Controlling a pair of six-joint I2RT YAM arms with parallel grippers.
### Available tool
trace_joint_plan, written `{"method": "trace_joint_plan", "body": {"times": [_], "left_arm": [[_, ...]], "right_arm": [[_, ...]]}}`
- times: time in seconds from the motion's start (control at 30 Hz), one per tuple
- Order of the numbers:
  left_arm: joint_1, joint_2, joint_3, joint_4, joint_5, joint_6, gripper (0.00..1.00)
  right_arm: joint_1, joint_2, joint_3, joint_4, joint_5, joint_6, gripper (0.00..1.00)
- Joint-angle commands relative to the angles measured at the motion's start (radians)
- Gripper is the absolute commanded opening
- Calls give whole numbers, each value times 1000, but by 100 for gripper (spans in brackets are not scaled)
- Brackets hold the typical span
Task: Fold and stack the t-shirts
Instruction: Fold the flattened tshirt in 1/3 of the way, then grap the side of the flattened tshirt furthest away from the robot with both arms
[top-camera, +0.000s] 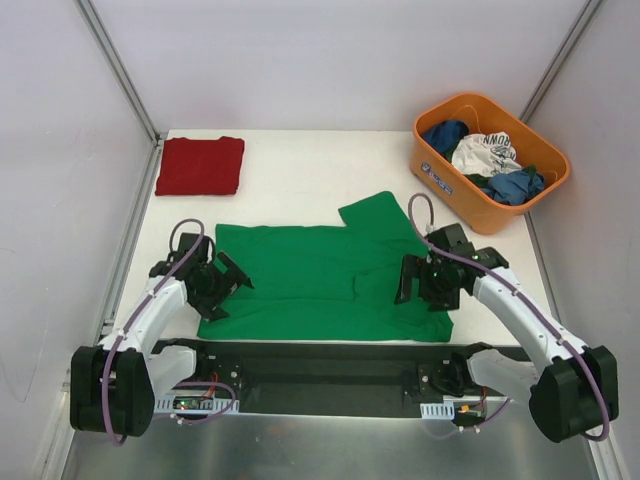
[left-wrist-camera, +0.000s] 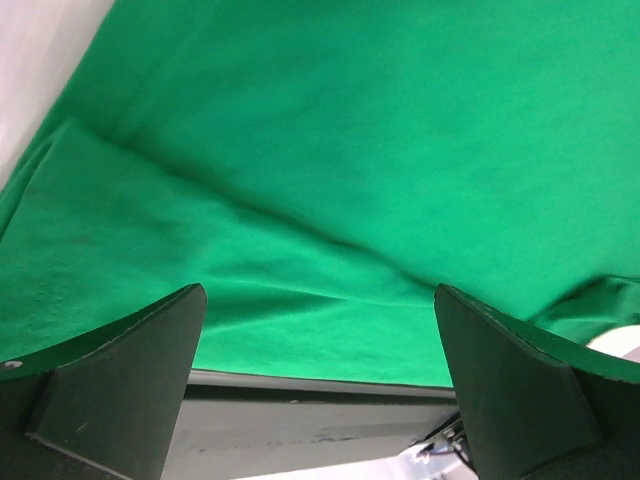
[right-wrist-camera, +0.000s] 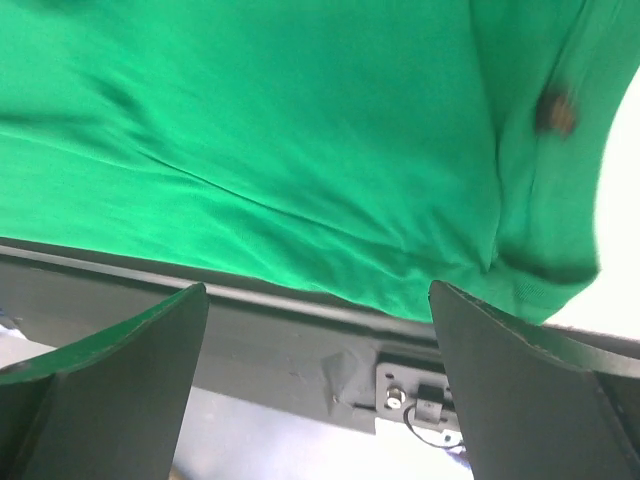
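The bright green t-shirt (top-camera: 320, 275) lies spread flat across the middle of the table, one sleeve sticking out at its far right. The dark red t-shirt (top-camera: 200, 165) sits folded at the back left corner. My left gripper (top-camera: 230, 292) is open over the green shirt's left edge with nothing between its fingers (left-wrist-camera: 120, 385). My right gripper (top-camera: 404, 282) is open over the shirt's right part, also empty. Both wrist views show green cloth, the left (left-wrist-camera: 350, 150) and the right (right-wrist-camera: 280, 130), beyond wide-apart jaws, the left gripper (left-wrist-camera: 320, 380) and the right gripper (right-wrist-camera: 318, 385).
An orange basket (top-camera: 432, 150) at the back right holds blue garments and a white printed one. The black mounting plate (top-camera: 320, 365) runs along the near table edge just below the green shirt's hem. Frame posts and grey walls enclose the table.
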Motion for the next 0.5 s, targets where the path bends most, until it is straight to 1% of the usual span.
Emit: {"method": "trace_joint_plan", "body": {"times": [0.0, 0.03, 0.07, 0.1, 0.13, 0.17, 0.2, 0.23, 0.27, 0.3, 0.33, 0.37, 0.4, 0.43, 0.47], "left_arm": [[0, -3, 206, -60, -76, 77, 99], [0, 23, 233, -59, -101, 87, 99], [0, 43, 263, -60, -157, 94, 99], [3, 65, 325, -62, -185, 113, 99], [5, 120, 359, -63, -202, 125, 99], [8, 154, 394, -63, -222, 139, 99], [9, 190, 463, -63, -222, 165, 99], [9, 261, 496, -66, -251, 173, 99], [18, 298, 528, -70, -259, 180, 99], [28, 333, 584, -71, -268, 180, 99], [35, 400, 611, -74, -271, 173, 99], [46, 433, 635, -76, -274, 168, 99], [46, 465, 690, -74, -288, 167, 99], [46, 532, 721, -74, -325, 171, 99], [46, 568, 750, -77, -331, 179, 94]], "right_arm": [[3, -15, 173, -4, 106, -97, 97], [3, -8, 199, 26, 126, -110, 97], [3, 3, 246, 45, 181, -119, 97], [3, 38, 279, 60, 190, -136, 97], [3, 63, 309, 85, 232, -152, 97], [3, 93, 387, 88, 270, -157, 97], [3, 159, 421, 88, 284, -159, 97], [3, 190, 450, 105, 290, -163, 97], [3, 218, 483, 114, 304, -162, 97], [4, 267, 522, 128, 303, -162, 97], [3, 288, 543, 154, 298, -168, 97], [1, 310, 563, 162, 295, -171, 97], [3, 357, 605, 165, 299, -177, 97], [3, 382, 625, 165, 306, -180, 97], [0, 406, 648, 160, 318, -205, 97]]}}
